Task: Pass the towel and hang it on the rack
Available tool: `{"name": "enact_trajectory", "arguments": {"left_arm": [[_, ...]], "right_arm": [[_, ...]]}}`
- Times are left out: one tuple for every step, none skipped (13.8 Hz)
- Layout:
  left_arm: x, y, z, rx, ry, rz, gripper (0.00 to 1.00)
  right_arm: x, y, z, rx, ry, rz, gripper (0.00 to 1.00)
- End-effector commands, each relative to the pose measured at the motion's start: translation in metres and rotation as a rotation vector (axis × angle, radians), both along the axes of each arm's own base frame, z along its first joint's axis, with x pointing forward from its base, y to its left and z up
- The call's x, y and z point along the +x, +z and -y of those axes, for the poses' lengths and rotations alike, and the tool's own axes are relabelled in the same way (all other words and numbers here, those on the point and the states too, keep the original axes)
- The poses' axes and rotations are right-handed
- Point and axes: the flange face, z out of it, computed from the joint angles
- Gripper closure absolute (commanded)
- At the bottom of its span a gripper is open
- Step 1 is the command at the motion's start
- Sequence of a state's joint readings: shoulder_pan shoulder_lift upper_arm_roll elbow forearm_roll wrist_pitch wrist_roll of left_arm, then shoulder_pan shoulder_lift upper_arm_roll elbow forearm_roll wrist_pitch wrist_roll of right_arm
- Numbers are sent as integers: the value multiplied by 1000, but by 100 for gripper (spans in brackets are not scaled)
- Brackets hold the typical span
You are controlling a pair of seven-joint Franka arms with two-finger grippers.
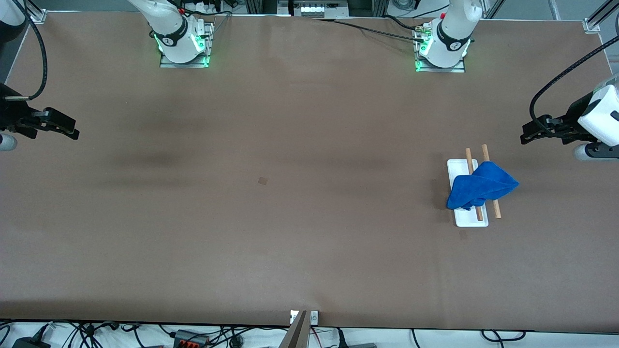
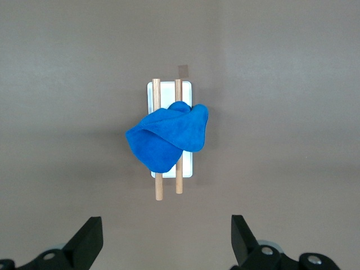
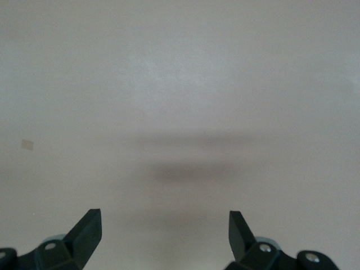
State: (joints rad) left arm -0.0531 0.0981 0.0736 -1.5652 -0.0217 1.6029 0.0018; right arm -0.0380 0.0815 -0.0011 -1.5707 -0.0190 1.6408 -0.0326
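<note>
Towel (image 1: 482,190) draped over rack (image 1: 466,217); hanging step looks complete.
Left gripper (image 1: 527,135) and right gripper (image 1: 72,131) wait high at the table's ends, jaws open, empty; no further move seems needed.

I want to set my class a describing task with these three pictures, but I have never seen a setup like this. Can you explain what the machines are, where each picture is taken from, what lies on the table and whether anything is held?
These are two robot arms at a brown table. The big picture looks down from a high camera facing them. The other two come from cameras on the arms' wrists, each looking past its own two black fingers.

The left hand waits, open and empty, at one end of the table; the right hand waits the same way at the other end.

Near the left arm's end stands a small rack: a white base carrying two wooden rods. A blue towel is draped over both rods. Nothing is held.
</note>
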Motion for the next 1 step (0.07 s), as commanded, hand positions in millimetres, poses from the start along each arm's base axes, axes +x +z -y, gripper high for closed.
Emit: {"name": "enact_trajectory", "arguments": {"left_arm": [[-5, 6, 1, -1, 14, 8, 0]], "right_arm": [[-1, 5, -1, 2, 6, 4, 0]]}}
